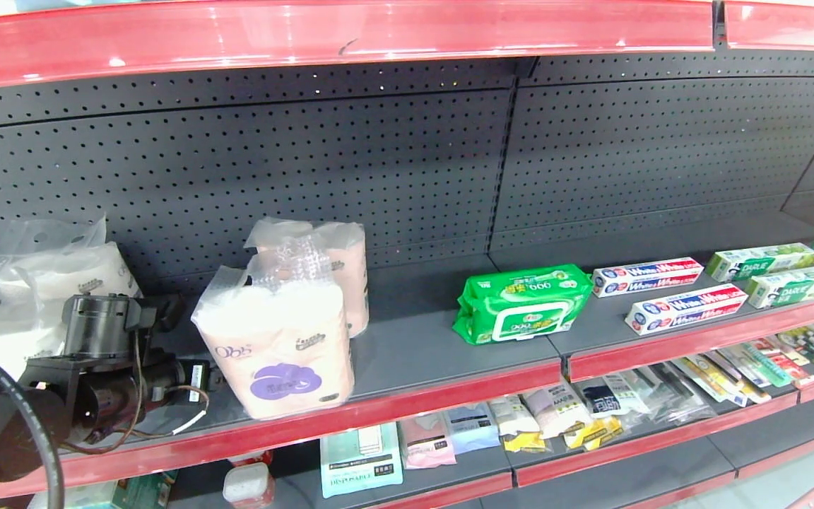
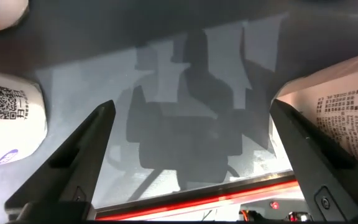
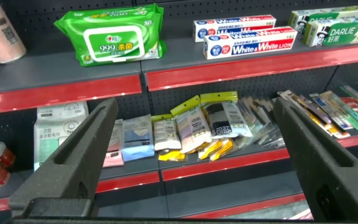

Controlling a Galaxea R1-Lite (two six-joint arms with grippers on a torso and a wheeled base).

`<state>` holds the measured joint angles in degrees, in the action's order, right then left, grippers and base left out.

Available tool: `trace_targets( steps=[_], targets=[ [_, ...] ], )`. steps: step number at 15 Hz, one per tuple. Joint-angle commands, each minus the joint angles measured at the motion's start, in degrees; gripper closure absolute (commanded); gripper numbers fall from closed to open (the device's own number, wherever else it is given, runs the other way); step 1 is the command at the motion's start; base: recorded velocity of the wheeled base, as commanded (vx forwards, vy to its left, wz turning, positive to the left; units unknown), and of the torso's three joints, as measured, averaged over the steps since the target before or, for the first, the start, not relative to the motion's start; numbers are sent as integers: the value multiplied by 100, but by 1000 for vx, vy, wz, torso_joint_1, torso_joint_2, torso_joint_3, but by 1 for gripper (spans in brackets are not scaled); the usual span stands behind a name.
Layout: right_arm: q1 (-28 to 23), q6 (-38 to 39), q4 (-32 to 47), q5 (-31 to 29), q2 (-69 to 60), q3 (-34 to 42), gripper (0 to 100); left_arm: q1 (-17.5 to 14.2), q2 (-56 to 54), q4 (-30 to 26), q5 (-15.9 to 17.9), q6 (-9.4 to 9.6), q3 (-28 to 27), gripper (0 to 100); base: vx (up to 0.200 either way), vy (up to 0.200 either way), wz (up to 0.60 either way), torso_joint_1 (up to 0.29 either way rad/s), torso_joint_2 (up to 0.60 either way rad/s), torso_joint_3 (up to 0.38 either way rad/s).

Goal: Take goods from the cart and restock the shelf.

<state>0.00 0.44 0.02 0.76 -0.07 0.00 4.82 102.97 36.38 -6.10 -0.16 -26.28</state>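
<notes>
Tissue packs [image 1: 61, 272] sit half hidden behind my left arm [image 1: 96, 367]; left pincer [image 2: 191, 104] released over grey shelf [image 2: 166, 37]; right pincer [image 3: 196, 101] released, facing lower shelves [image 3: 229, 167].

Bright overhead light, glare on shelf edge [image 1: 308, 32]

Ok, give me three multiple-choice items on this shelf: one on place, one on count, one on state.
1. The green wet-wipes pack lies: A in a basket; B on the shelf below; C on the grey shelf beside the pink toilet-roll packs.
2. Red-and-white toothpaste boxes there: A one; B two; C four.
3. The left pincer is: A open, empty; B shut on a pack; C shut on a box.
Key: C, it lies right of them; B, two lie side by side; A, fingers spread over bare shelf.
</notes>
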Motion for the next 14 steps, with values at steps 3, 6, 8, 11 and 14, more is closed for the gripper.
trace_targets(
  steps=[3, 6, 8, 11, 14],
  targets=[
    [0, 0, -2, 4, 7, 0, 0, 107, -14, 1, -6, -11, 0, 0, 0, 0, 0, 0, 0, 0],
    [0, 0, -2, 4, 7, 0, 0, 195, -14, 1, -23, -11, 9, 0, 0, 0, 0, 0, 0, 0],
    [0, 0, -2, 4, 7, 0, 0, 195, -14, 1, -23, -11, 27, 0, 0, 0, 0, 0, 0, 0],
    [0, 0, -2, 4, 7, 0, 0, 257, -14, 1, -23, -46, 9, 0, 0, 0, 0, 0, 0, 0],
    [0, 0, -2, 4, 7, 0, 0, 318, 3, 1, -23, -81, -8, 0, 0, 0, 0, 0, 0, 0]
  ],
)
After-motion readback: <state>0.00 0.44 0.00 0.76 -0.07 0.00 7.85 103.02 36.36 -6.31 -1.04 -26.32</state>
